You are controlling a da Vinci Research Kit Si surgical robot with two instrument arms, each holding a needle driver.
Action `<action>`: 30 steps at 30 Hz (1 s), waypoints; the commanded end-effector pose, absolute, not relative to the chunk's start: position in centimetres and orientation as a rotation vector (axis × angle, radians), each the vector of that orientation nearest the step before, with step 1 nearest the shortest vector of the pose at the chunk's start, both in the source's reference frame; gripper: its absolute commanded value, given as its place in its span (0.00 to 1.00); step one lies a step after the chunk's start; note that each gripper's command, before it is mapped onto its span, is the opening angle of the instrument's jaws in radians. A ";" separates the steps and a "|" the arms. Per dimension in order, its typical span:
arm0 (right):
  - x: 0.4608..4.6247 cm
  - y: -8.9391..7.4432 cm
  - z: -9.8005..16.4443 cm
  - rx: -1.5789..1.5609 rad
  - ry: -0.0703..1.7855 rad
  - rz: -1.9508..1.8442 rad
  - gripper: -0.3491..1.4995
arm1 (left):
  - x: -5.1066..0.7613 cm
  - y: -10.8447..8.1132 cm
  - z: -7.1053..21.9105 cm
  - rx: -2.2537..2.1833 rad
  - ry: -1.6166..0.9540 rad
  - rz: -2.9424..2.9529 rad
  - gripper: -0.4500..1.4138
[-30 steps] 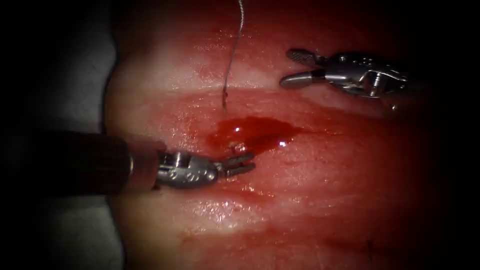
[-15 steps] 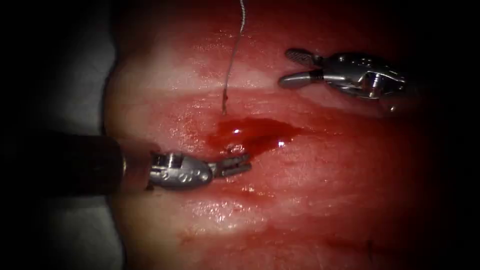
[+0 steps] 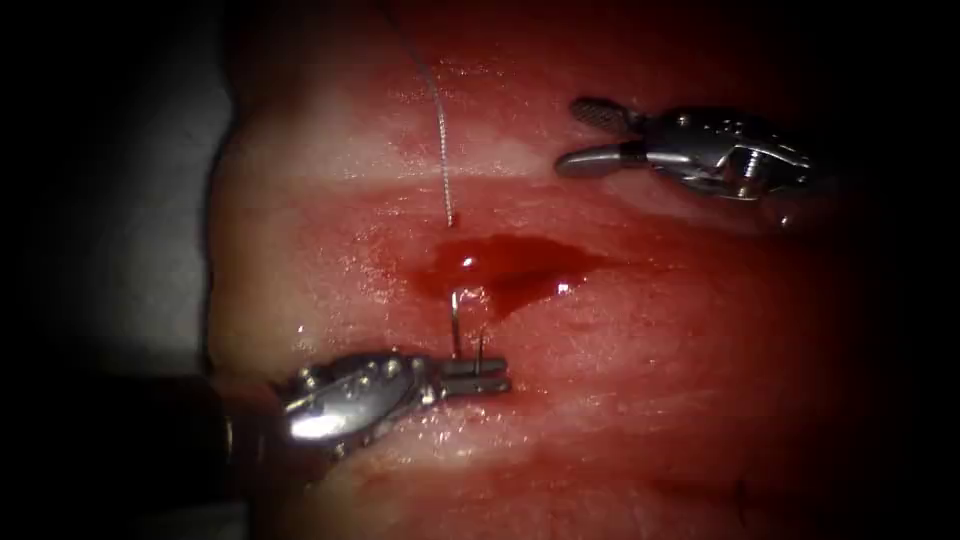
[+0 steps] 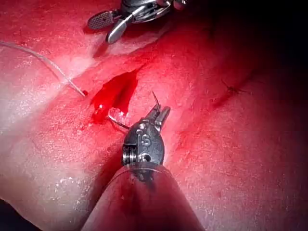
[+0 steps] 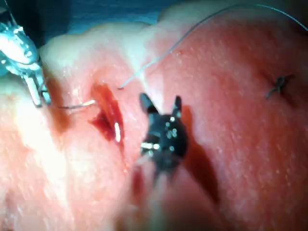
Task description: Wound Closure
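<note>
**Left tool grips the needle just below the cut**

Nearest us in the endoscope view, at about seven o'clock, we see the left tool (image 3: 490,376) with its jaws pinched on the curved needle (image 3: 457,325) close to its pointed end. The tip pokes up past the jaws, while the rest of the curve runs toward twelve o'clock and vanishes into the tissue (image 3: 650,400) at the edge of the cut (image 3: 500,268), where red fluid (image 3: 520,262) pools. A second ago this tool sat higher, with no needle visible.

Beyond the cut, the thread (image 3: 440,130) rises from the tissue toward twelve o'clock.

Farthest, at two o'clock, the right tool (image 3: 580,135) hangs with jaws spread, holding nothing.

We judge the grip near the tip risky: the needle could swivel or slip free, or tear the tissue.
</note>
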State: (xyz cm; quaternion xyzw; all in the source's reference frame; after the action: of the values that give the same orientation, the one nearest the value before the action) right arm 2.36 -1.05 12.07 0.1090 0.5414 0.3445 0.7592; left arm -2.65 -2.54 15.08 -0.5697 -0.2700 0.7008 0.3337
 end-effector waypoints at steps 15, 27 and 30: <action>2.43 -1.2 12.2 0.295 1.227 0.685 0.29 | -2.64 -2.6 14.8 -1.510 -0.834 1.716 0.00; 2.44 -1.2 12.2 0.301 1.224 0.685 0.27 | -2.68 -2.4 14.5 -1.733 -0.601 1.951 0.00; 2.44 -1.2 12.2 0.301 1.224 0.685 0.26 | -2.67 -2.3 14.5 -1.799 -0.439 2.056 0.00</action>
State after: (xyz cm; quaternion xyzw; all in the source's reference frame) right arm 2.39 -1.16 12.15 0.1359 0.5610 0.3138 0.7538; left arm -2.62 -2.14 14.38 -0.6410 -0.1311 0.7371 0.1692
